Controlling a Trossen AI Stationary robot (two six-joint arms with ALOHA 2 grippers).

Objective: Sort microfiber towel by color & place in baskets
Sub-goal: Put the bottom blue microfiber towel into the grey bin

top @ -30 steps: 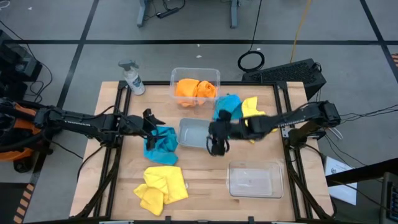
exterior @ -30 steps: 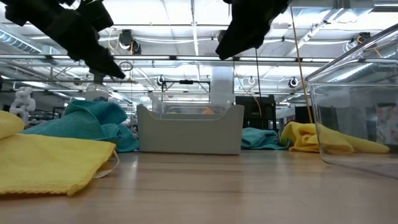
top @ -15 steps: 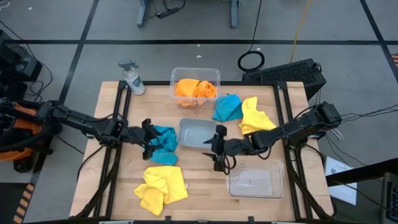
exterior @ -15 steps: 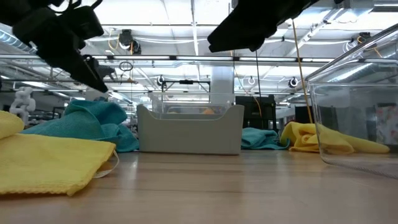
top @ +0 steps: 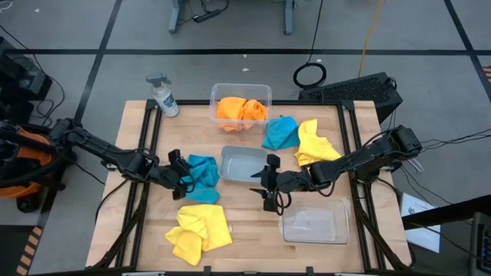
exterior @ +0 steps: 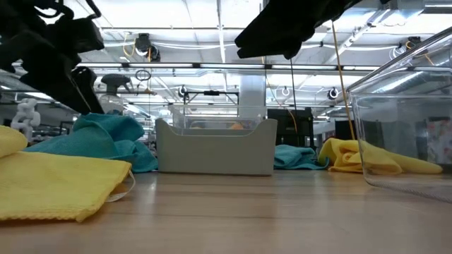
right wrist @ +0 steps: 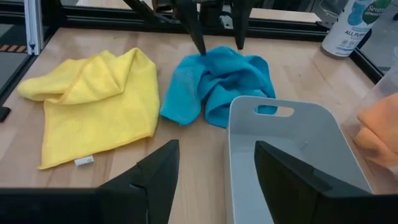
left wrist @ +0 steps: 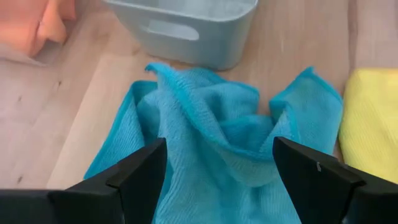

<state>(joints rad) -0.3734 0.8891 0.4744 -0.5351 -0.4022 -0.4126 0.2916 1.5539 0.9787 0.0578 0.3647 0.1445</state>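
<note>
The left pincer (top: 182,175) hung at the left edge of a turquoise towel (top: 201,170) that lay rumpled on the wooden tabletop (top: 253,222), just left of the small grey basket (top: 242,165). In the left wrist view its two dark fingers (left wrist: 140,177) stood wide apart, with the turquoise towel (left wrist: 217,149) spread between and ahead of them and the grey basket (left wrist: 186,22) just beyond the cloth. I could not tell whether the fingertips touched the fabric.

The right pincer (top: 268,184) hovered just off the grey basket's near right corner, above bare wood, with the empty clear basket (top: 314,221) near it toward the front right. Its fingers (right wrist: 152,180) were also spread apart and held nothing; its wrist view looked over the grey basket (right wrist: 286,155) toward the same turquoise towel (right wrist: 217,84) and a yellow towel (right wrist: 93,102).

Six towels showed in all. Two orange ones (top: 241,110) sat together inside the clear basket (top: 239,92) at the back of the tabletop. Two were turquoise: the one by the left pincer and a second (top: 281,132) behind the grey basket. Two were yellow: one (top: 200,230) at the front left, one (top: 314,142) touching the second turquoise towel at the back right. There were three baskets. One spray bottle (top: 163,96) stood at the back left corner.
</note>
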